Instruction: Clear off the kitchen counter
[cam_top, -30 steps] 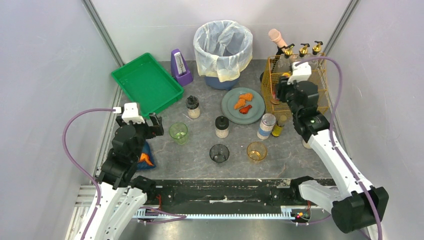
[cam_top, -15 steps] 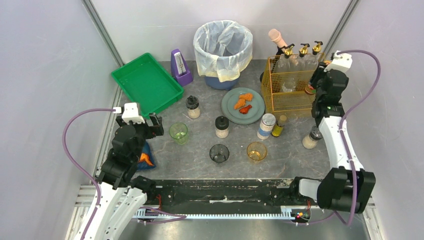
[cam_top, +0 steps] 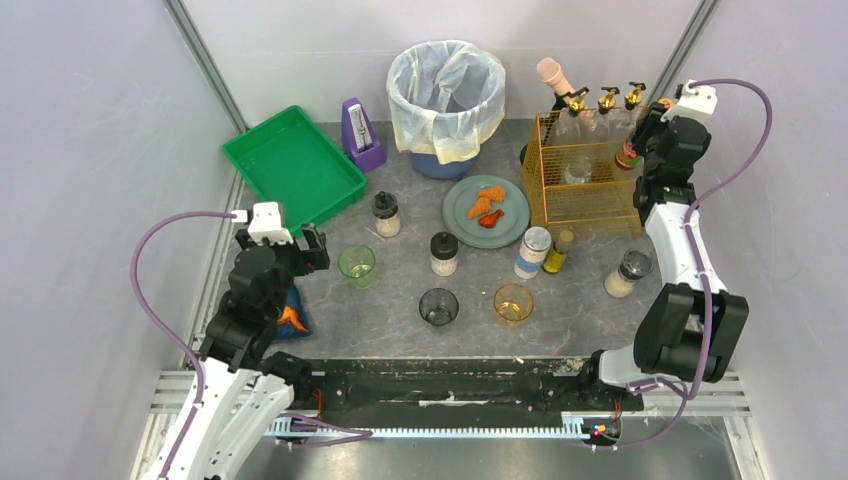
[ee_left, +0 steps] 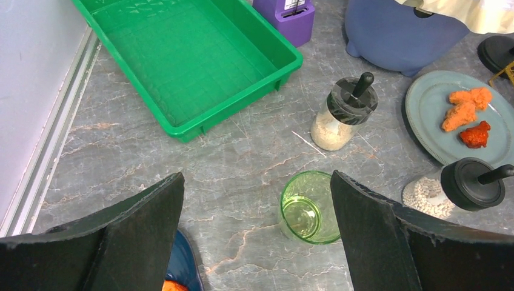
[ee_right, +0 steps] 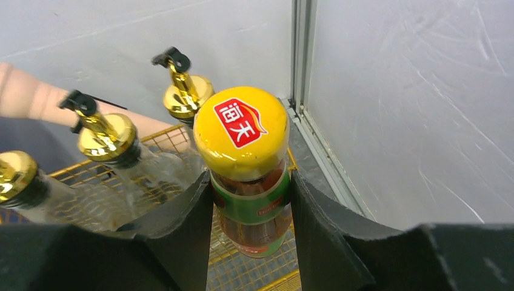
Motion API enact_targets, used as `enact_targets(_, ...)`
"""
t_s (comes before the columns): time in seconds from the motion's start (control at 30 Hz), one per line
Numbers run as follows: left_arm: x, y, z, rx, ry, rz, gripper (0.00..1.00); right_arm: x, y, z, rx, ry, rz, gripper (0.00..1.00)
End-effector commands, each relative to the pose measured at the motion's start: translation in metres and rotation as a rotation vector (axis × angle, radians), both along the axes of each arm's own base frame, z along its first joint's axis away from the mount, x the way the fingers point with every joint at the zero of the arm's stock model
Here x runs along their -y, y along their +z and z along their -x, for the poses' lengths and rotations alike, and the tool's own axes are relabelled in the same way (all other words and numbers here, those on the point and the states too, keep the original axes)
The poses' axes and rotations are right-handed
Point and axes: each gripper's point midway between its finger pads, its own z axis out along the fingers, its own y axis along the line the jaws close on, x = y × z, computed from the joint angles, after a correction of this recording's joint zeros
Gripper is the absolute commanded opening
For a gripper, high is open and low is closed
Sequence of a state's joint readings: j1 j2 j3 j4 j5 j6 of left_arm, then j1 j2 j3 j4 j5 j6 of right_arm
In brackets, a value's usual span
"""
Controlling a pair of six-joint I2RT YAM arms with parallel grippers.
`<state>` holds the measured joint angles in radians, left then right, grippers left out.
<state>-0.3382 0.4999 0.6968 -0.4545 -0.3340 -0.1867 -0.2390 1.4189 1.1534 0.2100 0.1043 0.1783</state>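
The kitchen counter is dark grey marbled stone. My right gripper is shut on a brown sauce bottle with a yellow cap and green label. It holds the bottle upright over the far right corner of the yellow wire basket. Glass bottles with gold pourers stand in that basket. My left gripper hangs open above the counter with nothing between its fingers. A green glass stands just inside its right finger, lower down.
On the counter are a green tray, a purple metronome, a lined bin, a grey plate with orange food, three spice jars, a dark glass, an amber glass, a can and a blue plate.
My right arm has swung right and back, from over the basket's near left side to its far right corner. The left arm has barely moved.
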Motion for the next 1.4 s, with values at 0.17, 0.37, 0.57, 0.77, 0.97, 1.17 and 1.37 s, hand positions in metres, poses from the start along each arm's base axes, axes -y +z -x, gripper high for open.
enact_targets(0.17,0.000,0.008,-0.007,0.034,0.004,-0.007,0.95,0.029,0.010,-0.009,0.067,-0.081,0.102,0.00)
enact_targets(0.37,0.001,0.008,-0.007,0.033,0.002,-0.008,0.95,0.034,-0.034,-0.018,-0.019,-0.075,0.138,0.01)
enact_targets(0.57,0.001,0.008,-0.006,0.036,0.000,-0.008,0.95,0.031,-0.077,-0.022,-0.084,-0.045,0.128,0.04)
enact_targets(0.77,0.000,0.010,-0.005,0.045,0.001,-0.004,0.95,0.037,-0.100,-0.010,-0.102,-0.090,0.136,0.32)
enact_targets(0.97,0.000,0.014,-0.002,0.062,-0.004,0.004,0.95,0.034,-0.088,0.000,-0.087,-0.096,0.125,0.72)
enact_targets(1.17,-0.001,0.020,0.003,0.091,-0.006,0.018,0.95,0.030,-0.051,0.016,-0.021,-0.113,0.099,0.85)
enact_targets(1.37,-0.003,0.028,0.010,0.128,-0.004,0.035,0.95,0.018,-0.023,0.034,0.028,-0.102,0.044,0.86)
